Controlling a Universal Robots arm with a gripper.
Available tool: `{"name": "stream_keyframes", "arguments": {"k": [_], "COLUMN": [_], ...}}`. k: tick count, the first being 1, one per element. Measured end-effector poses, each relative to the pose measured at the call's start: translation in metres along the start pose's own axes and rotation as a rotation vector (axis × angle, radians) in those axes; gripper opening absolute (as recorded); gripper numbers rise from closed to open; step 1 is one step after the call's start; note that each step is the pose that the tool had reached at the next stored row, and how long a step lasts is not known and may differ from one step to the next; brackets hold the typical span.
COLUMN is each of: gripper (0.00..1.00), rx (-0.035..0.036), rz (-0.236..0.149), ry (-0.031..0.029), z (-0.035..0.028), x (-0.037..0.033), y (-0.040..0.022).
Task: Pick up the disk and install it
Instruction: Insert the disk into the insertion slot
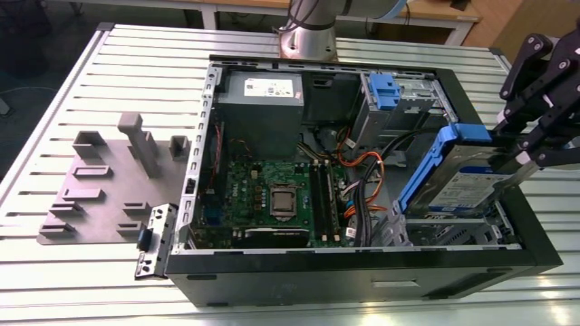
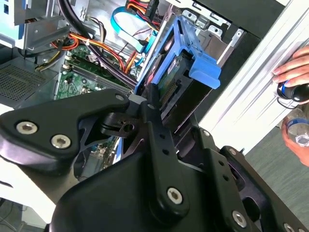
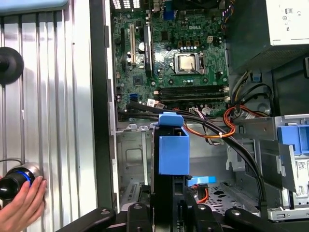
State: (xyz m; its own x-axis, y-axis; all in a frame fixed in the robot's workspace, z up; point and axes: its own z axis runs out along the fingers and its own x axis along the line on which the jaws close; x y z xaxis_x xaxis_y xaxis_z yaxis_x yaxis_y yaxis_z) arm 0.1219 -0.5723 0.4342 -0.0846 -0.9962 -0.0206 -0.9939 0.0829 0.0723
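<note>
Now: fingers (image 1: 514, 161) closed on the disk (image 1: 464, 178), clamping it across its flat faces. Disk stands on edge, tilted, with its blue tab (image 3: 174, 153) at the end far from the fingers. It hangs just above the open bay at a corner of the computer case (image 1: 363, 268), not seated. Motherboard (image 1: 272, 197) lies beyond the disk from the fingers. A person's hand (image 3: 21, 205) sits at the slatted surface (image 1: 109, 272), outside the case wall.

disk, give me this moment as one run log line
pincer: shut on disk | disk: tilted over open case, not seated | hand: beside case
</note>
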Motion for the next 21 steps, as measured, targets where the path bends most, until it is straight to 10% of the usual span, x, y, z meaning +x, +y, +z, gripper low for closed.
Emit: {"name": "stream_keyframes", "arguments": {"k": [21], "gripper": [0.35], "rx": [-0.0021], "rz": [-0.048], "ry": [0.0179], "z": [0.0008], "x": [0.0019], "y": [-0.0022]}}
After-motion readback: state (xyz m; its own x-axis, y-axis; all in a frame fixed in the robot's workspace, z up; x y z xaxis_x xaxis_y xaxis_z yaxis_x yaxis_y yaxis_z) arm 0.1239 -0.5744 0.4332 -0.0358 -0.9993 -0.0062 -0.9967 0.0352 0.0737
